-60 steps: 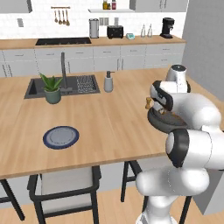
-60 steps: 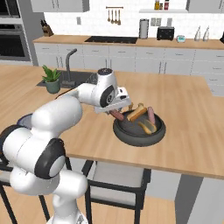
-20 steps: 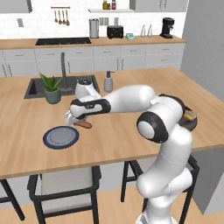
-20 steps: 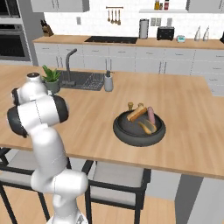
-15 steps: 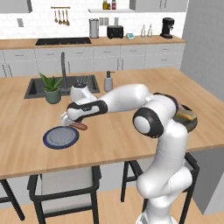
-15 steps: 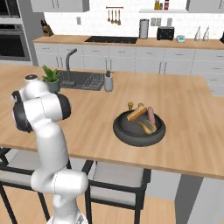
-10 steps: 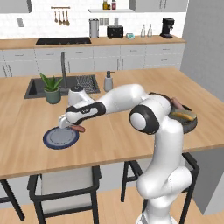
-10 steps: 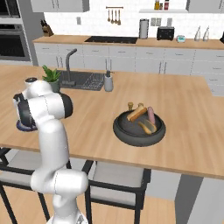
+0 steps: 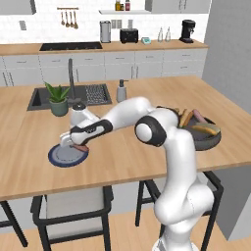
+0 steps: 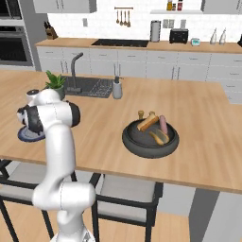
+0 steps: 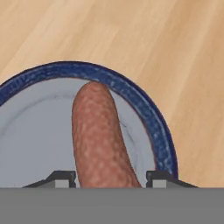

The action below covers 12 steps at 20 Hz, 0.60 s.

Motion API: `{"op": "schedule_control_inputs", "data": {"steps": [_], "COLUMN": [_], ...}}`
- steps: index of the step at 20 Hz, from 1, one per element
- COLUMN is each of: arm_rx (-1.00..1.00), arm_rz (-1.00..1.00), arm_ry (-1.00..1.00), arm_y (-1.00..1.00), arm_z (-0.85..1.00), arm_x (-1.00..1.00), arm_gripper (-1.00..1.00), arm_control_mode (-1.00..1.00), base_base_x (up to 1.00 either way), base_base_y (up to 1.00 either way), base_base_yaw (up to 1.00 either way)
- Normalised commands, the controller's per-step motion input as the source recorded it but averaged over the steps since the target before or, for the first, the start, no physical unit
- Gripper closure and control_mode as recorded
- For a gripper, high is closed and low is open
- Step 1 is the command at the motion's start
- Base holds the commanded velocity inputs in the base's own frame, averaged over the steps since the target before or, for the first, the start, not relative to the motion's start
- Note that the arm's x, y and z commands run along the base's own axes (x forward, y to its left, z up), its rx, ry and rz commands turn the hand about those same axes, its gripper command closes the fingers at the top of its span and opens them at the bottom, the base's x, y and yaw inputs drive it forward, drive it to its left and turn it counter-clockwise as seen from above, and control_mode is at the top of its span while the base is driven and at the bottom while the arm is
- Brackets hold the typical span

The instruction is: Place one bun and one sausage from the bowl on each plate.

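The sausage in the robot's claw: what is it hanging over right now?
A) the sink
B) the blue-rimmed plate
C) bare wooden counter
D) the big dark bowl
B: in the hand view the sausage, between the gripper tips, lies over the grey centre of the blue-rimmed plate.

Bare counter (image 9: 122, 157) around blue-rimmed plate (image 9: 67, 156) toward front and right, free passage. Behind it: potted plant (image 9: 58, 99), sink (image 9: 63, 97), soap dispenser (image 9: 121, 91). Arm (image 9: 122, 115) spans the counter between plate and bowl (image 9: 208, 139), blocking that line.
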Motion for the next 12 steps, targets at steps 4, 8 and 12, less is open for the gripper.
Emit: {"op": "schedule_control_inputs", "data": {"steps": [4,8,12], "arm_rx": [0.0,0.0,0.0], "arm_rz": [-0.06,-0.05,-0.07], "arm_ry": [0.0,0.0,-0.03], "arm_y": [0.23,0.03,-0.15], "arm_z": [-0.37,-0.05,0.13], "arm_x": [0.29,-0.05,-0.48], "arm_gripper": [-1.0,-1.0,-1.0], "arm_control_mode": [-1.0,-1.0,-1.0], "base_base_x": [0.0,0.0,0.0], "base_base_y": [0.0,0.0,0.0], "base_base_yaw": [0.0,0.0,0.0]}}
